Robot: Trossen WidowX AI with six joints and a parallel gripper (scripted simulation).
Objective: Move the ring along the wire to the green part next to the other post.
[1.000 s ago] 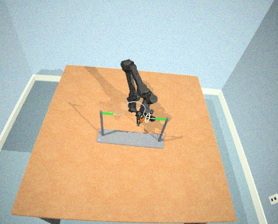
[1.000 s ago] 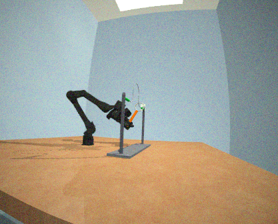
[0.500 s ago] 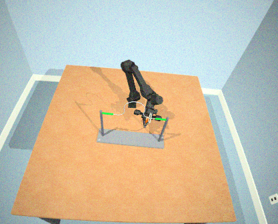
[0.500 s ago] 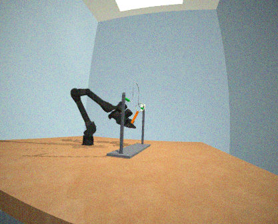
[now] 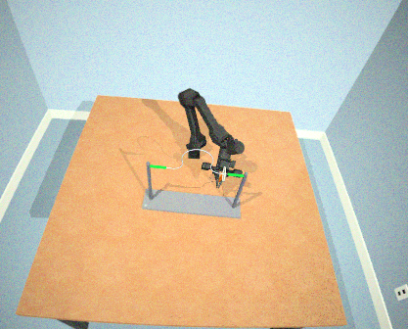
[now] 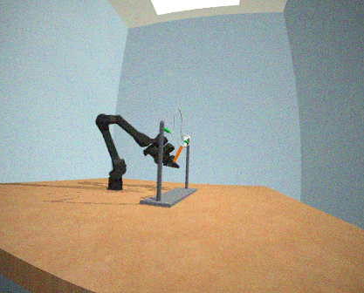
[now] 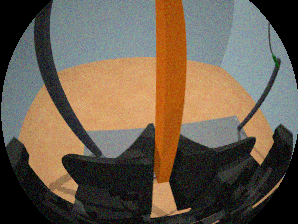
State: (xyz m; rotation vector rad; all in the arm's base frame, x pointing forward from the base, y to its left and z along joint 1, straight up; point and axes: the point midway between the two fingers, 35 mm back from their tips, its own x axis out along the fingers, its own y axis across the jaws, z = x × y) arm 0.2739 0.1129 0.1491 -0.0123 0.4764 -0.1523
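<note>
Between the posts, low beside the right-hand one, the pincer [image 7: 161, 185] is clamped on the orange handle [image 7: 169, 76], whose long axis rises away to the ring [image 5: 222, 171], threaded on the green wire end [image 5: 236, 175] above the bench [image 5: 180, 264].

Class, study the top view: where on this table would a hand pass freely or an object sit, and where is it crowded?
Free: the broad stretch of table between the grey base plate and the near edge, plus the strips left and right of the posts. Crowded: behind the wire, where the arm stands and the gripper holds the orange handle.
</note>
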